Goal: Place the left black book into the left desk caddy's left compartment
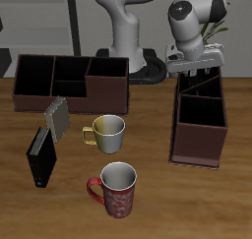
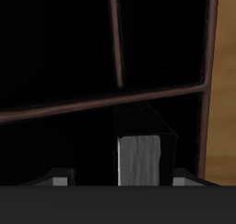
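Observation:
My gripper [image 1: 200, 70] is open around the left black book [image 2: 140, 147], a slim black hardcover seen from above with its white page edge showing between my fingertips [image 2: 61, 178]. It stands upright in the back end of the left desk caddy [image 1: 200, 135], a dark maroon-brown box with inner dividers. In the wrist view the book stands in the caddy's dark inside, just beside a maroon divider [image 2: 101, 103] and near the outer wall [image 2: 210, 43]. In the exterior view the book is mostly hidden by the gripper and the caddy's wall.
A second, wide maroon caddy [image 1: 69, 81] stands at the back. Another black book [image 1: 39, 156] and a smaller grey book [image 1: 56, 117] stand near it. A cream mug [image 1: 107, 133] and a red patterned mug [image 1: 115, 189] stand mid-table.

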